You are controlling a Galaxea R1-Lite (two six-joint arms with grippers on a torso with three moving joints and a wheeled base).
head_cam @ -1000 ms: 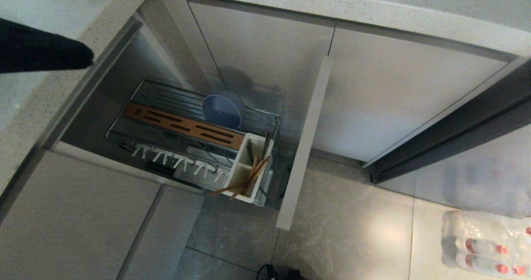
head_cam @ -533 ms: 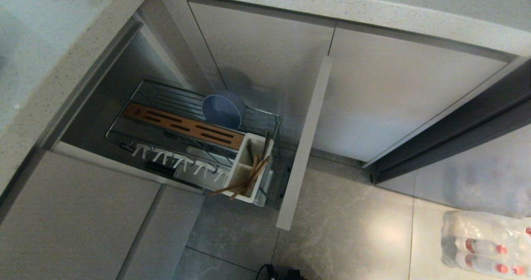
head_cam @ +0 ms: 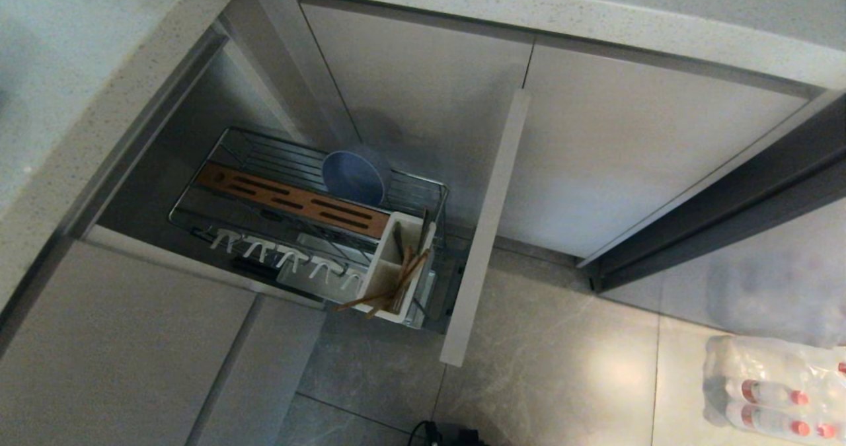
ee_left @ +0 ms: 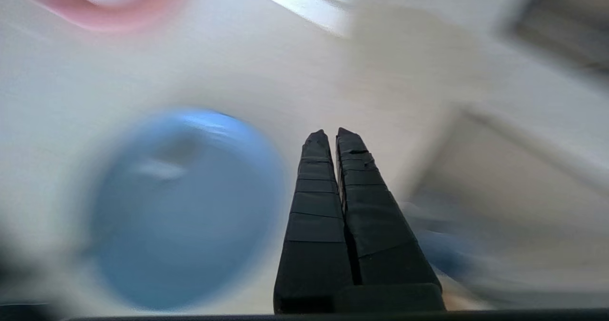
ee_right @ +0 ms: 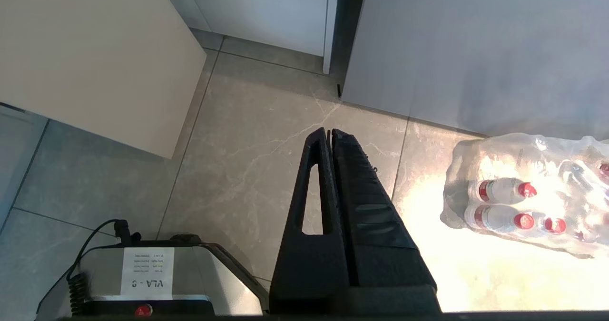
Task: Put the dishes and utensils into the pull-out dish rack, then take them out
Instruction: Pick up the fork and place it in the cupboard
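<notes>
Pull-out dish rack [head_cam: 264, 168] drawn out of the lower cabinet, its beige front panel [head_cam: 486, 228] standing edge-on at the outer end. Blue bowl [head_cam: 355, 175] tilted on its side against the rack's far wire wall, just behind the slotted wooden strip [head_cam: 291, 199]. White utensil caddy [head_cam: 390, 275] in the rack's corner nearest the front panel; chopsticks [head_cam: 386, 289] lean out of it over the near rim, with a dark slim utensil upright beside them, too small to name. White hooks [head_cam: 284, 256] run along the near rail.

Left gripper [ee_left: 331, 131] out of the head view; jaws clenched together, nothing between them. Beside it a round blue dish [ee_left: 185, 207] lies on a pale surface, heavily blurred; plate or bowl, cannot tell.

Right gripper [ee_right: 329, 131] hangs over the floor tiles [ee_right: 266, 140], jaws pressed together, empty. Wrapped pack of bottles [ee_right: 528, 202] on the floor nearby; robot base [ee_right: 142, 273] below.
</notes>
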